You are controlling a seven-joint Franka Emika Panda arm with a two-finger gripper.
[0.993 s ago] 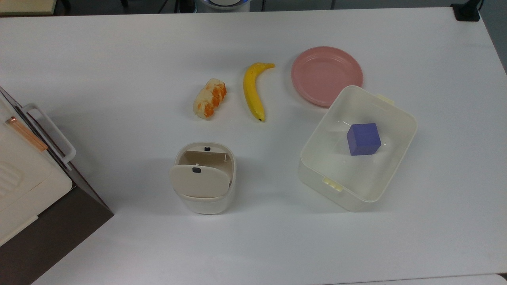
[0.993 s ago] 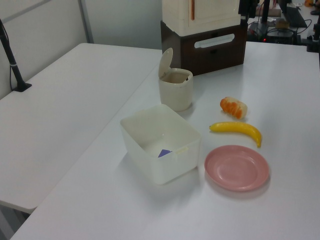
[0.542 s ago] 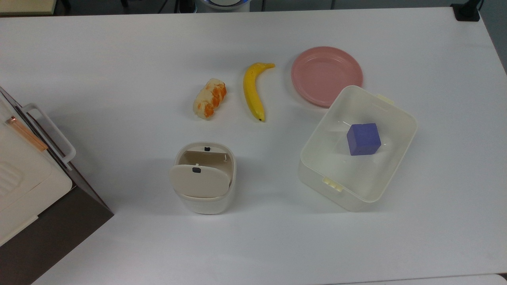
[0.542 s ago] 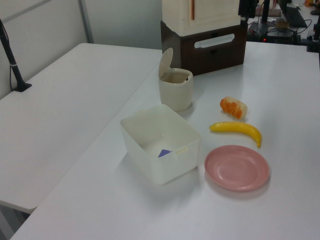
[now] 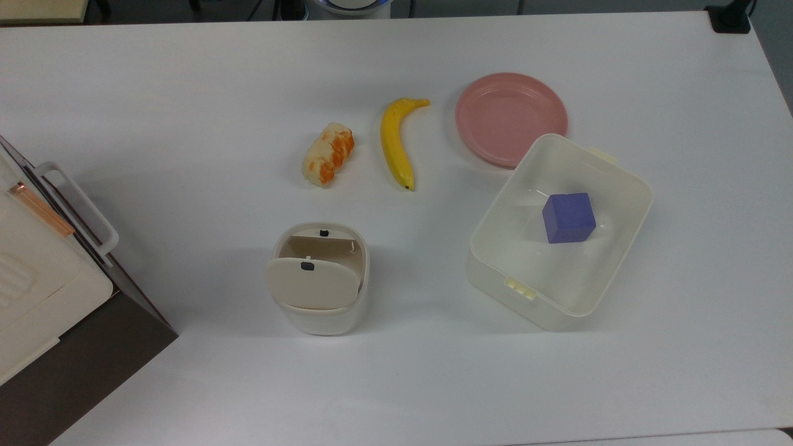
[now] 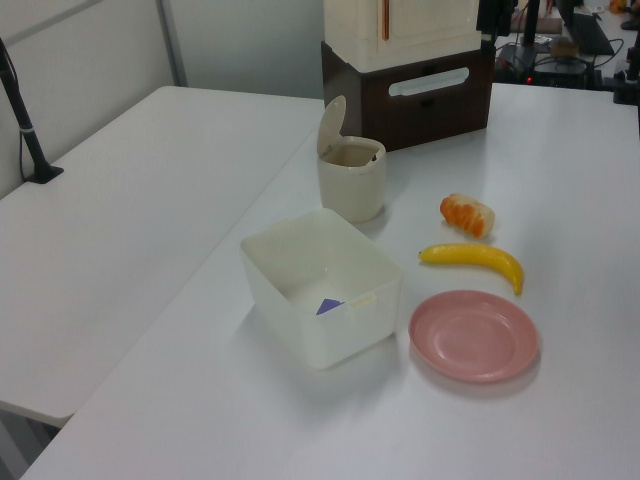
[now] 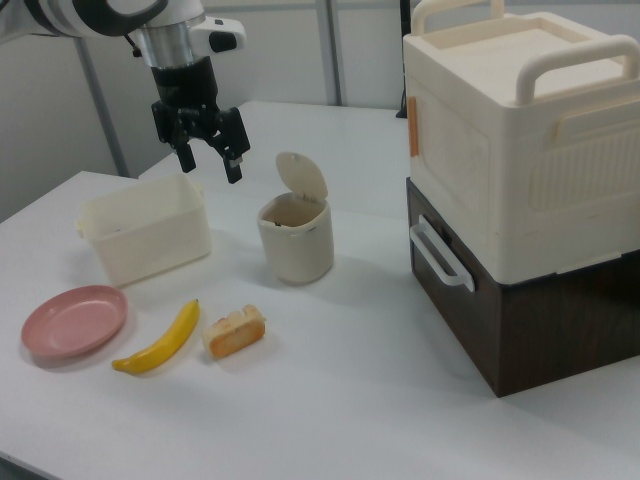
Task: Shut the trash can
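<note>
Reference view: right view, listed from frame bottom (near) to frame top (far).
Banana (image 7: 158,340): lower left of frame, lying flat on the white table (image 7: 330,420); not part of the task.
Food piece (image 7: 234,331): orange-and-cream item just right of the banana, apart from it.
Pink plate (image 7: 74,320): left edge of frame, bare.
Storage box stack (image 7: 520,190): right half of frame, cream box on a dark base; well apart from the work area.
Trash can (image 7: 295,238): centre of frame, upright on the table. In the top view it sits lower centre (image 5: 320,279).
Lid (image 7: 302,178): raised on its hinge and tilted back, leaving the mouth uncovered. Judged state: task not yet done.
Translucent tub (image 7: 145,238): left of the trash can, apart from it; the top view shows a purple cube (image 5: 568,217) inside.
Gripper (image 7: 210,165): upper left of frame, above the table, between tub and trash can in the picture; fingers spread apart, holding nothing, no contact with the lid.
Judged reason for pose: the raised position leaves room to travel toward the standing lid.
Judged next move: push the lid's raised face forward and down until it seats on the rim.
Risk: the can looks light; a sideways push could slide or tip it.
</note>
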